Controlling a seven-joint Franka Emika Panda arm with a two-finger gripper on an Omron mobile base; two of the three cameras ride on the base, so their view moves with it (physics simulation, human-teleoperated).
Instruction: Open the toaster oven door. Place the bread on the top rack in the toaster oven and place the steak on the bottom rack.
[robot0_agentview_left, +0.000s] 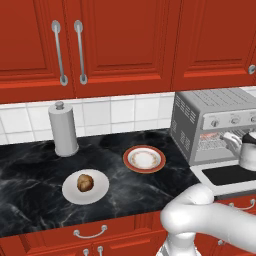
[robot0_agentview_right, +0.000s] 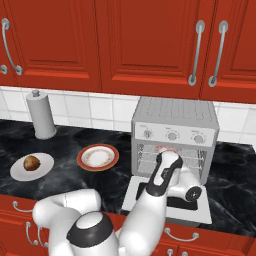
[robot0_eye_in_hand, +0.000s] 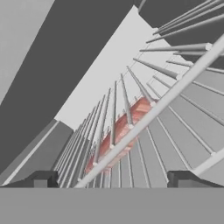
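The toaster oven (robot0_agentview_right: 175, 112) stands at the right of the counter, and its door (robot0_agentview_right: 199, 212) lies dropped flat in front of it. My arm reaches into the opening. In the hand view my gripper (robot0_eye_in_hand: 113, 180) is open with nothing between its fingertips. It points at the steak (robot0_eye_in_hand: 119, 133), a pinkish-red slab lying behind the silver wire bars of a rack (robot0_eye_in_hand: 175, 98). I cannot tell which rack it lies on. A bit of the steak (robot0_agentview_right: 165, 148) shows red high in the oven cavity. The bread (robot0_agentview_left: 85, 182) sits on a white plate (robot0_agentview_left: 70, 192) to the left.
A plate with an orange rim (robot0_agentview_left: 144, 159) lies bare between the bread's plate and the oven. A grey paper-towel holder (robot0_agentview_left: 63, 129) stands by the tiled wall at the back left. Red cabinets hang above the black marble counter (robot0_agentview_left: 30, 170).
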